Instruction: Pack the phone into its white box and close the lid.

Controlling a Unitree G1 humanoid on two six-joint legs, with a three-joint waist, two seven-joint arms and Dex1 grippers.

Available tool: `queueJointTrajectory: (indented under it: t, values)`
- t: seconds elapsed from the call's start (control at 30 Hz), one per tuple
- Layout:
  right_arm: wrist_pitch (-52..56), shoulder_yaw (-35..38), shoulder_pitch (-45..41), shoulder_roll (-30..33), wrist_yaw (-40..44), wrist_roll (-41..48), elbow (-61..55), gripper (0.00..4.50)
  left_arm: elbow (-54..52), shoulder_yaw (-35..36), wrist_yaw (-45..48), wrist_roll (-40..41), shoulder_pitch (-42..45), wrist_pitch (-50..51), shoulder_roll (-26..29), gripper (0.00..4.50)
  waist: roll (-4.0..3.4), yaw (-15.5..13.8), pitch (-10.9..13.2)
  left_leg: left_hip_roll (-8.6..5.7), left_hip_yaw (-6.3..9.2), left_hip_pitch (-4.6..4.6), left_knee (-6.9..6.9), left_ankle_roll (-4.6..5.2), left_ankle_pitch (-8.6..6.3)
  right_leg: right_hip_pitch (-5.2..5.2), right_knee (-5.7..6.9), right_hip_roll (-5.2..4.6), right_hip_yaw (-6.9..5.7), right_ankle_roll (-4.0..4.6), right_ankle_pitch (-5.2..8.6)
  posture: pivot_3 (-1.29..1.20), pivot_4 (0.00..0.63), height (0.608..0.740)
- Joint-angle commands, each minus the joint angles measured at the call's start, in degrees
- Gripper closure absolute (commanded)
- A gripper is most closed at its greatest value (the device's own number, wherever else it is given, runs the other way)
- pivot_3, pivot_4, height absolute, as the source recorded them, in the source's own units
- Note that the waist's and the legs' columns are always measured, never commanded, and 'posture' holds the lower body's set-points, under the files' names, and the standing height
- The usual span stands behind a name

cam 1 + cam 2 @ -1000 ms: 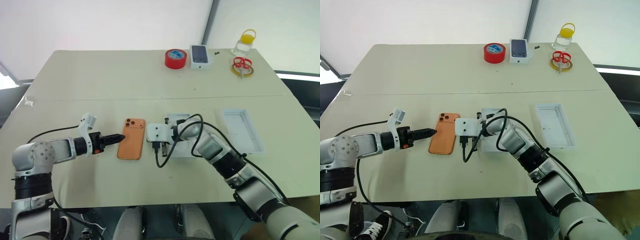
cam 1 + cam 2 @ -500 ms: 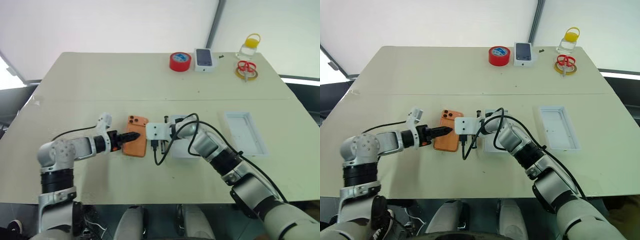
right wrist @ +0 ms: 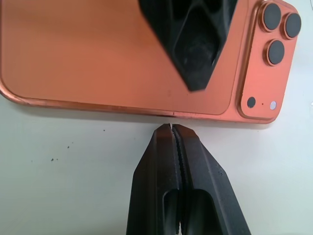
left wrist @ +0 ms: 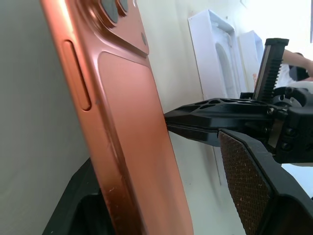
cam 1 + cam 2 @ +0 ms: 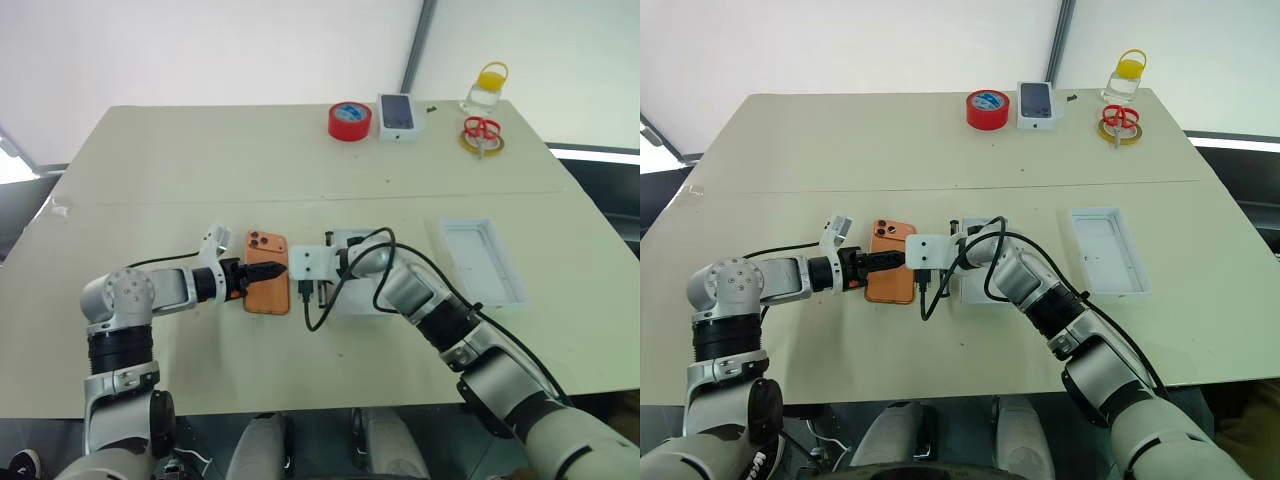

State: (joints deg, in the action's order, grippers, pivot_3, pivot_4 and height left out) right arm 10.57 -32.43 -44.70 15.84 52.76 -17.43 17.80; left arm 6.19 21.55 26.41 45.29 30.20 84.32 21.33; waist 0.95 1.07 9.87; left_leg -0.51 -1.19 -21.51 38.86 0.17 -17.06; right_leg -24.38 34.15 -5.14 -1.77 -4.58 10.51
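1. Working the pickup of the phone (image 5: 267,287): it is lying back-up on the desk (image 5: 200,160), camera cluster at the far end, just left of the white box (image 5: 352,240).
2. I am holding the left hand (image 5: 272,270) with its fingers apart, one finger over the orange back and the other low at the phone's left edge, so it is straddling the phone, not yet clamping it.
3. I am keeping the right hand (image 3: 172,128) pressed together, its tip sitting at the phone's right long edge as a stop.
4. To do this well, I am aiming to push the lower finger fully under before closing, or the slab may slide.
5. I am leaving the lid (image 5: 482,260) far right, untouched.
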Motion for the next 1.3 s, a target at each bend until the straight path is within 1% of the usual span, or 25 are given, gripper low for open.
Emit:
queueJointTrajectory:
  t: [0.03,0.1,0.17,0.2,0.23,0.4,0.47,0.5,0.6,0.63,0.67,0.73,0.83,0.93,1.03,1.1,1.3]
  values:
    - [-1.01,0.83,-0.99,0.27,-0.45,-0.47,0.41,4.49,0.19,1.98,-0.24,0.65,-0.85,0.25,0.3,1.79,0.0,0.0,0.0,0.0,0.0,0.0,-0.01,0.0,0.0,0.0,0.0,0.0,0.0,0.0,0.0,0.0,0.15,0.739]
    - [-0.84,0.99,-0.99,-0.06,-0.41,-0.23,0.29,4.5,-0.13,2.42,-0.71,1.22,-1.11,0.65,-0.65,2.44,0.0,0.01,0.01,0.01,-0.01,0.0,-0.01,-0.01,0.0,-0.01,0.0,0.0,0.01,0.0,0.0,0.0,0.15,0.739]
    - [-0.96,1.04,-1.01,-0.15,-0.42,-0.22,0.31,4.5,-0.11,2.67,-1.05,1.34,-1.16,0.66,-1.04,3.37,0.03,-0.1,0.03,0.01,-0.01,-0.01,-0.02,-0.01,0.0,-0.03,-0.01,0.0,0.01,0.0,0.0,0.0,0.15,0.739]
    - [-1.08,1.08,-1.03,-0.15,-0.47,-0.24,0.38,4.5,0.12,3.04,-1.27,1.4,-1.1,0.83,-1.28,4.04,0.05,-0.2,0.02,0.01,-0.01,-0.03,-0.02,-0.01,0.0,-0.04,-0.01,-0.01,0.01,0.0,0.0,0.0,0.15,0.739]
    - [-1.16,1.21,-1.08,-0.15,-0.61,-0.24,0.41,4.5,0.45,3.39,-1.39,1.58,-1.1,0.98,-1.46,4.44,0.08,-0.22,0.0,0.01,0.0,-0.04,-0.02,-0.01,0.0,-0.04,-0.02,-0.01,0.0,0.01,0.0,0.0,0.15,0.739]
    - [-2.26,3.02,-1.33,-0.4,-1.58,1.21,0.08,4.5,2.54,5.76,-1.77,2.87,-0.64,1.87,-1.94,4.48,0.08,-0.05,0.01,0.01,-0.01,-0.01,-0.07,-0.03,0.01,-0.05,-0.02,-0.01,0.01,0.06,0.03,0.0,0.15,0.739]
    - [-1.52,5.67,-1.49,-1.21,-0.4,4.91,-0.67,4.5,3.3,7.3,-1.78,3.66,-0.38,2.17,-2.09,4.48,0.09,-0.07,0.04,0.01,-0.01,-0.03,-0.09,-0.03,0.01,-0.07,-0.03,-0.01,0.01,0.01,0.0,0.0,0.15,0.739]
    - [0.37,8.23,-1.4,-1.77,1.99,9.2,-2.22,4.5,3.91,8.9,-1.6,4.62,-0.01,2.58,-2.28,4.48,0.1,-0.06,0.07,0.01,-0.01,-0.04,-0.09,-0.04,0.01,-0.08,-0.03,-0.01,0.01,0.01,0.0,0.0,0.15,0.739]
    - [3.86,14.29,-0.38,-1.02,9.19,20.14,-8.26,3.66,2.74,11.58,-0.66,7.27,0.23,2.95,-2.37,4.5,0.16,-0.06,0.26,0.04,0.0,-0.05,-0.1,-0.04,0.01,-0.1,-0.03,0.01,0.01,-0.01,-0.02,0.0,0.15,0.739]
    - [4.26,14.66,0.06,-0.17,9.59,20.58,-9.26,3.2,2.6,12.99,-0.87,8.19,0.7,2.9,-2.89,4.5,0.17,-0.07,0.29,0.07,0.0,-0.08,-0.1,-0.04,0.01,-0.12,-0.03,0.02,0.01,-0.02,-0.02,0.0,0.15,0.739]
    - [4.34,14.56,1.04,1.35,10.33,20.6,-10.75,2.61,1.68,13.73,-0.8,8.93,0.83,1.96,-3.41,4.5,0.17,-0.11,0.29,0.07,0.0,-0.11,-0.1,-0.03,0.01,-0.15,-0.04,0.02,0.0,-0.03,-0.03,0.0,0.15,0.739]
    - [3.98,13.79,4.5,5.86,13.75,21.17,-15.66,1.6,-0.53,14.08,-0.83,9.87,0.69,0.51,-4.16,4.5,0.21,-0.57,0.29,0.05,0.01,-0.14,-0.11,-0.04,0.0,-0.16,-0.08,-0.01,-0.02,-0.03,-0.03,0.0,0.15,0.739]
    - [6.15,15.91,10.87,12.21,18.56,26.85,-25.2,1.6,-2.77,13.51,-1.23,10.4,0.05,-0.85,-4.8,4.5,0.28,-0.69,0.36,-0.1,0.04,-0.25,-0.09,-0.03,-0.01,-0.16,-0.14,-0.18,-0.07,-0.03,-0.02,0.0,0.15,0.739]
    - [1.15,17.35,15.7,17.01,18.09,25.91,-28.6,1.6,-3.2,12.09,-1.05,9.71,-0.91,-2.28,-4.74,4.5,0.32,-0.2,0.44,-0.21,-0.05,-0.37,-0.06,0.02,-0.03,-0.29,-0.16,-0.32,-0.06,-0.03,-0.02,0.0,0.15,0.739]
    - [-4.88,17.63,20.71,22.12,18.62,23.81,-29.11,1.6,-2.73,11.4,-1.32,9.75,-0.73,-2.96,-5.07,4.5,0.39,-0.4,0.48,-0.17,-0.04,-0.37,-0.07,0.02,-0.03,-0.31,-0.14,-0.25,-0.07,-0.08,0.04,0.0,0.15,0.739]
    - [-5.98,18.26,22.6,23.53,17.59,23.77,-28.98,1.6,-2.44,10.88,-1.35,9.82,-0.4,-3.21,-5.21,4.5,0.51,-0.46,0.55,-0.12,-0.02,-0.4,-0.08,0.02,-0.03,-0.32,-0.15,-0.19,-0.09,-0.06,0.07,0.0,0.15,0.739]
    - [-9.77,18.85,25.96,26.39,15.82,22.0,-27.03,1.6,-1.05,9.85,-1.35,9.51,0.57,-4.41,-5.09,4.5,0.53,-0.51,0.57,-0.1,-0.04,-0.47,-0.01,0.02,-0.02,-0.35,-0.15,-0.18,-0.08,0.04,0.13,0.0,0.15,0.739]
